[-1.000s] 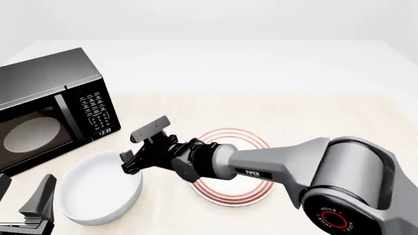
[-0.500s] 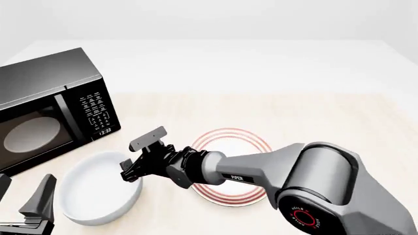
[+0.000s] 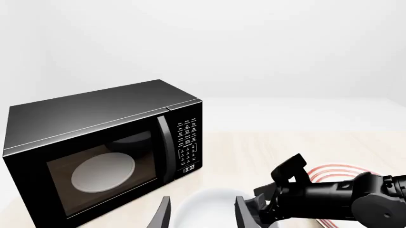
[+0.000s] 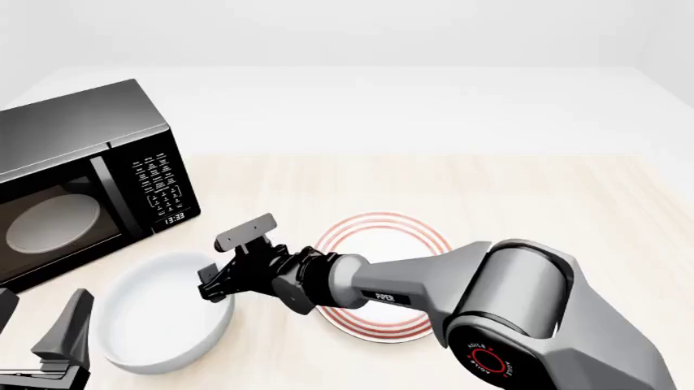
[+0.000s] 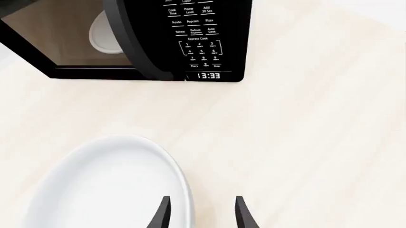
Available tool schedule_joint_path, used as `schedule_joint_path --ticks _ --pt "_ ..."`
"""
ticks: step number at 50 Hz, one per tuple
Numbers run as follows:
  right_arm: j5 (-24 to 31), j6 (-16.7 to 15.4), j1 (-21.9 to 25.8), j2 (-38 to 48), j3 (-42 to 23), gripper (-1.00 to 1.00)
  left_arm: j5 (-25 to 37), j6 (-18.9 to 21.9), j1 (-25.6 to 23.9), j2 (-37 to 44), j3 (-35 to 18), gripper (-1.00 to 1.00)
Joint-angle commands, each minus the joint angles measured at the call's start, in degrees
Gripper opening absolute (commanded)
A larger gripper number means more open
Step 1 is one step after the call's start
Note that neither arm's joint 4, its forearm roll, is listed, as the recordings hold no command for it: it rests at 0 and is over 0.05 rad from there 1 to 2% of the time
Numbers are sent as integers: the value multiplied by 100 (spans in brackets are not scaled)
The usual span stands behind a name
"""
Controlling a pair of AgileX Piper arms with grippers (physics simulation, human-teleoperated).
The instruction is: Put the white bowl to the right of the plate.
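Right gripper (image 4: 230, 264) is spread wide at the white bowl's (image 4: 162, 321) right rim, one finger inside the rim, one outside; contact w/ rim hard to tell. Bowl sits on table (image 4: 521, 195) left of the plate (image 4: 382, 276), just in front of the microwave (image 4: 81, 179). Left gripper (image 4: 44, 345) hangs near bowl's left side, fingers apart, nothing in them.

The white bowl (image 4: 165, 323), lower left of the front view, looks glossy and smooth like glazed ceramic. The plate (image 4: 392, 280) seems equally smooth, though mostly hidden. The microwave (image 4: 81, 180) has a satin black casing and shiny dark glass door. The table (image 4: 521, 203) shows pale matt wood grain.
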Motion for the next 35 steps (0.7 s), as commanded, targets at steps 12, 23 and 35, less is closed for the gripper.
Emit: schedule_joint_path --ticks 12,23,35 --pt "56 -35 135 182 42 -100 0 0 0 0 0 100" --pt "83 -266 116 -514 468 -100 0 0 0 0 0 100" --pt "120 -602 36 -1698 1113 -100 0 0 0 0 0 100"
